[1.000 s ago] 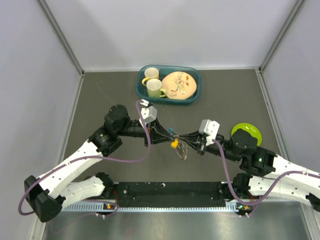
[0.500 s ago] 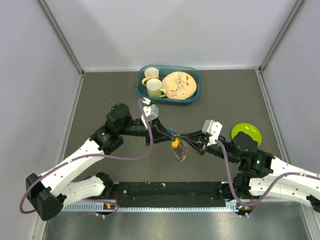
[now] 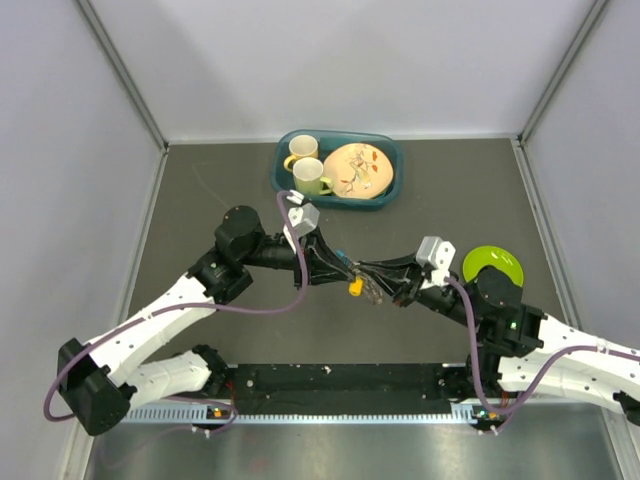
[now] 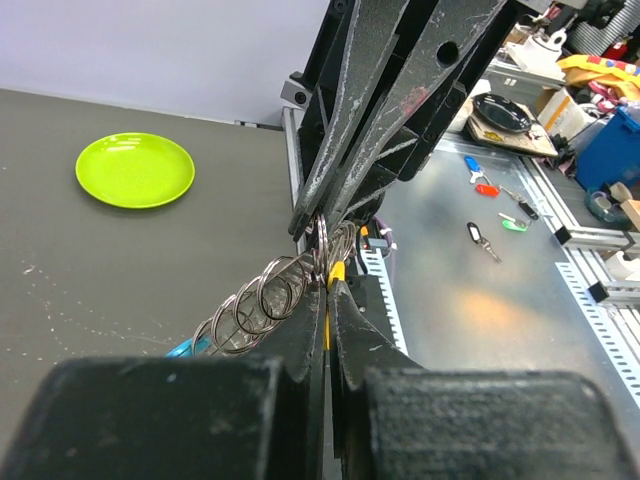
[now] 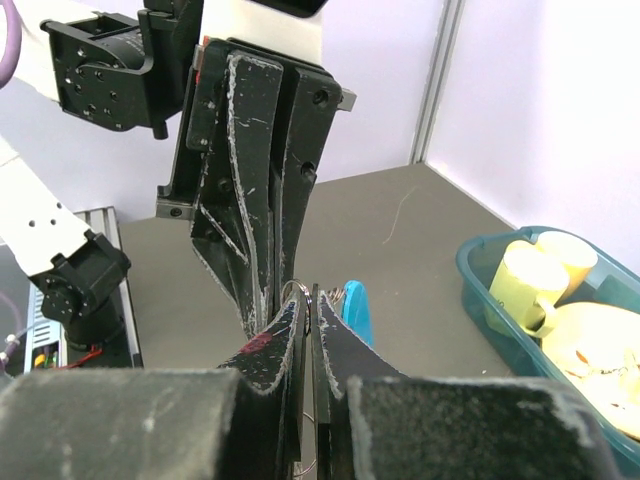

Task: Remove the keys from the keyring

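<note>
The keys [image 3: 356, 285] hang in a small bunch between my two gripper tips above the table's middle. An orange-yellow head [image 3: 354, 289] and a teal-blue head [image 3: 345, 268] show. My left gripper [image 3: 343, 270] is shut on the yellow-headed key [image 4: 326, 330], clamped between its jaws [image 4: 328, 283]. A chain of silvery rings, the keyring [image 4: 262, 300], trails to the right of them. My right gripper [image 3: 378, 283] meets the left tip to tip and is shut on a thin silvery ring [image 5: 296, 291] at its tips [image 5: 311, 298]. The teal head [image 5: 355, 311] sits just behind them.
A teal tub [image 3: 338, 170] at the back holds two yellow mugs [image 3: 308, 176] and a patterned plate [image 3: 357, 171]. A lime-green plate [image 3: 497, 262] lies at the right, next to my right arm. Grey walls close in the table on three sides.
Both grippers have shifted to the right together, the left arm reaching out and the right arm drawing back. The key bunch went with them and now hangs shorter.
</note>
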Robot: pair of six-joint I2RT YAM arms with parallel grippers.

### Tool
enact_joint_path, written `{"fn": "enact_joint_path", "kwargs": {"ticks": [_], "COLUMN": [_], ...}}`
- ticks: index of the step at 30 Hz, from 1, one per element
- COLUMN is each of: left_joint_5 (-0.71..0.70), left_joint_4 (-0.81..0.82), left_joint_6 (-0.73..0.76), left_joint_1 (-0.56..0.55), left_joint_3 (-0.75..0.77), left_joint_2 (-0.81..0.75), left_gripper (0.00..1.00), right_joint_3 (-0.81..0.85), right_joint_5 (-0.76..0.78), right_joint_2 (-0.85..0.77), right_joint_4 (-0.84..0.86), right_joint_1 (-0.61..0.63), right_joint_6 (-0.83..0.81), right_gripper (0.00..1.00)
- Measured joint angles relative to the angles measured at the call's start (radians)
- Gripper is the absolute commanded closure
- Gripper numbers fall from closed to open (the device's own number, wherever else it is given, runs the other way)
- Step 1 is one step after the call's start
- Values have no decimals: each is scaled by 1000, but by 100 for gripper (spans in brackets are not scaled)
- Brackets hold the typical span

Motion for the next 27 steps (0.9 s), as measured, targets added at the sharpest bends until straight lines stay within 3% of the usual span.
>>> {"fn": "enact_joint_path", "kwargs": {"ticks": [13, 20, 27], "left_joint_5": [21, 3, -110], "left_joint_4": [57, 43, -97], "left_joint_6": [-53, -30, 65], "left_joint_1": [0, 0, 0], "left_joint_3": [-2, -2, -2], "left_joint_2": [16, 18, -46], "left_gripper": [100, 68, 63], "right_joint_3": [-3, -14, -31], "right_joint_5": [-1, 0, 0], "right_joint_2": [15, 18, 11], "right_joint_4": [48, 60, 56], "right_joint_1": [0, 0, -2], "right_joint_6": [27, 27, 25], "right_gripper": [100, 100, 100]}}
